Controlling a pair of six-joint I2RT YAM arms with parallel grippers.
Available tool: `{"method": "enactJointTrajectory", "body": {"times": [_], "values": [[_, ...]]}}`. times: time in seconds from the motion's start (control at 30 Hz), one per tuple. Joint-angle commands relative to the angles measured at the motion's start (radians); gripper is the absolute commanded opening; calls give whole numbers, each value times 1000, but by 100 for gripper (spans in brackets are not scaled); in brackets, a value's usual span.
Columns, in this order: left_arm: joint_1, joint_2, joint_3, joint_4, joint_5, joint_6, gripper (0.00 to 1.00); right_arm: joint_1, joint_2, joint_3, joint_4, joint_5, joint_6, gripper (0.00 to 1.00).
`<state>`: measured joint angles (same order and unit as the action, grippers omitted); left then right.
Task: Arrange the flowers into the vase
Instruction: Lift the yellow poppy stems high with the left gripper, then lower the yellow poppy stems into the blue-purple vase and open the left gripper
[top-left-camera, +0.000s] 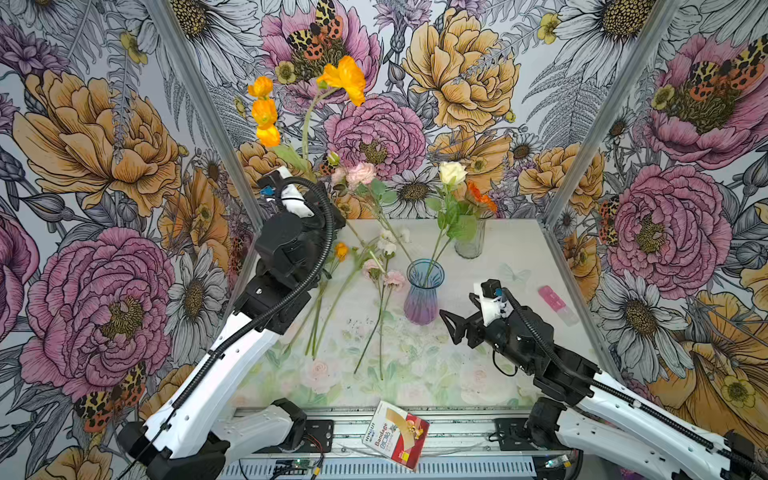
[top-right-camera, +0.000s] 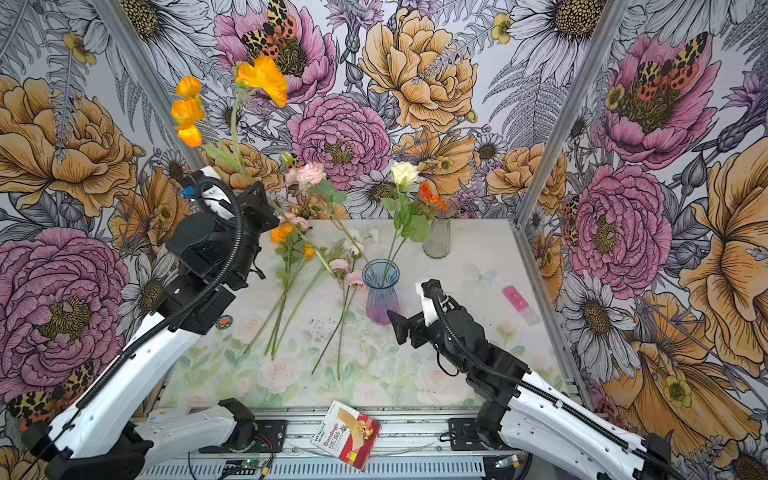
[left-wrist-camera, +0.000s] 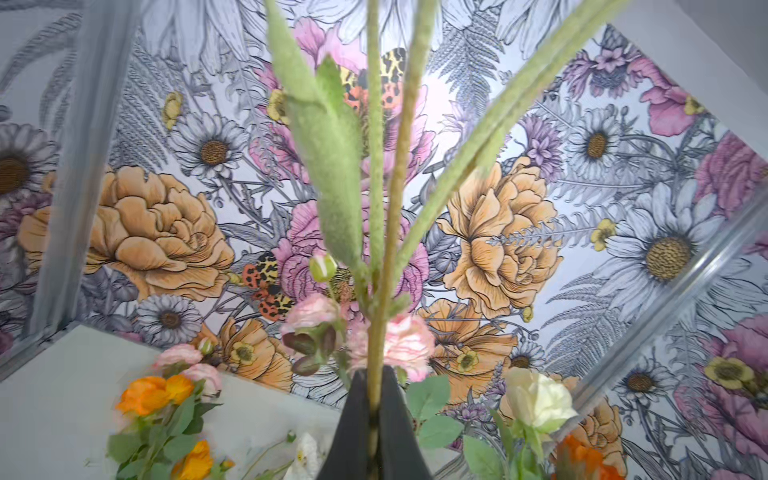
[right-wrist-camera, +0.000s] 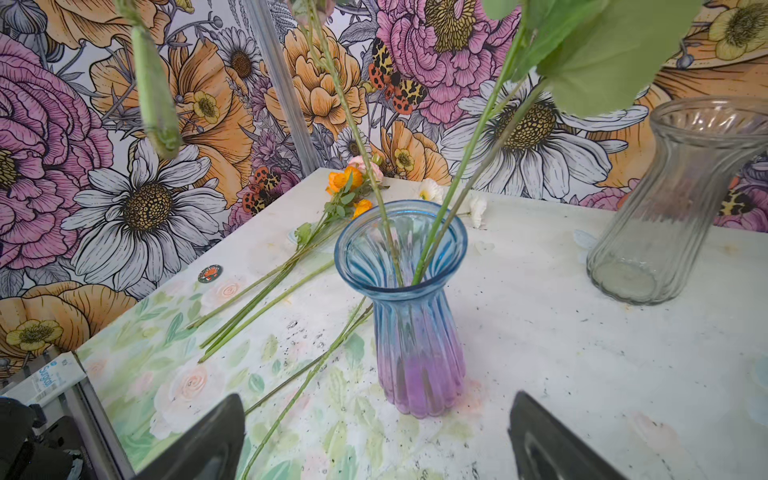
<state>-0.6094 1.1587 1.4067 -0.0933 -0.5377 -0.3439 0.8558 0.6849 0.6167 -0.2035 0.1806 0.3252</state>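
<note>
Left tool (left-wrist-camera: 375, 399), clamped on fuzzy green stem of orange-bloomed artificial poppy spray (top-left-camera: 345, 77), holds it high over table (top-left-camera: 478, 374), left of ribbed blue-to-purple glass vase (top-left-camera: 424, 291). Vase already carries cream rose (top-left-camera: 453, 172) and other stems. Right tool (top-left-camera: 453, 328) gapes wide, empty, just beside vase. More long-stemmed flowers (top-left-camera: 328, 307) lie on table. Step in hand: carrying spray to vase. Next, likely: stem end over rim, lower, release.

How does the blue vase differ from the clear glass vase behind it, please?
The blue vase is tinted, fading to purple; the clear vase is colourless. The blue vase holds flower stems; the clear vase looks empty. The blue vase stands in front, the clear vase nearer the back wall. Both are upright ribbed glass.
</note>
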Motion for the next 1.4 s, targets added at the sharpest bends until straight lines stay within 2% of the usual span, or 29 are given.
{"method": "enactJointTrajectory", "body": {"times": [0.0,0.13,0.27,0.63,0.83,1.37], "values": [[-57,88,0,257,97,113,0,-15,-29,1,-56,-62,12,100],[-126,172,-7,395,134,201,0,-17,-43,5,-90,-79,20,100],[-156,231,-42,450,159,262,0,-21,-65,-11,-92,-78,20,99],[-194,334,-180,529,223,251,0,-37,-30,-7,-90,-111,0,99],[-226,365,-255,621,212,297,0,-41,-10,-3,-89,-113,-2,99],[-251,391,-402,656,186,222,2,-46,24,-5,-87,-113,0,99]]}}
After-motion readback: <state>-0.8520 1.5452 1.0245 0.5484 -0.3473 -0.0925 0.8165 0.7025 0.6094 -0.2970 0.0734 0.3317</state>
